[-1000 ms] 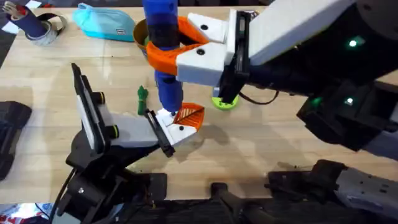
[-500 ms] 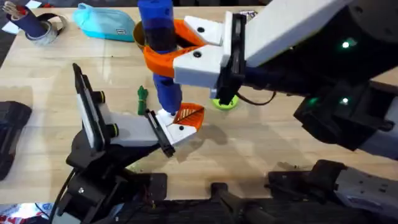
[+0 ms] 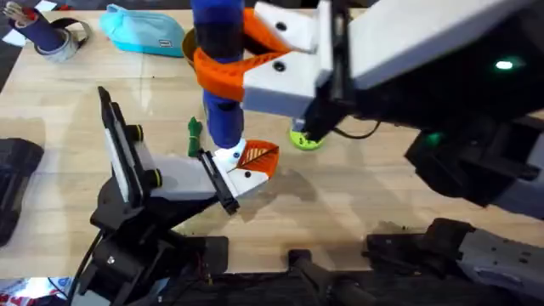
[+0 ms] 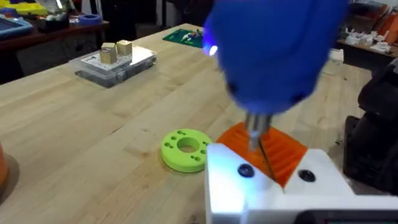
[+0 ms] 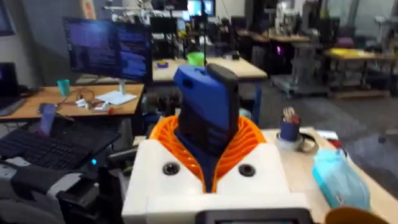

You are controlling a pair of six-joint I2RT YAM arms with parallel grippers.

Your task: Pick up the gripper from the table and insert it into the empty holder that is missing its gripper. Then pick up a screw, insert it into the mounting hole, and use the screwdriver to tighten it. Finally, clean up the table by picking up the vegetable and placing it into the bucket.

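Tightening step: right gripper (image 3: 223, 64) clamped on screwdriver (image 3: 219, 85), tip just above gripper (image 3: 255, 160) in holder (image 3: 183, 178) near mid-table; next, carry screwdriver away.

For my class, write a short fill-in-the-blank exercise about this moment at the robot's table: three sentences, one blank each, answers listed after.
1. The right gripper is shut on the bright-blue ______.
2. The screwdriver is held upright with its tip just above the white base of the small orange gripper, seated in the ______.
3. The slim dark-green vegetable lies on the ______, not in the bucket.

Missing words: screwdriver; holder; table
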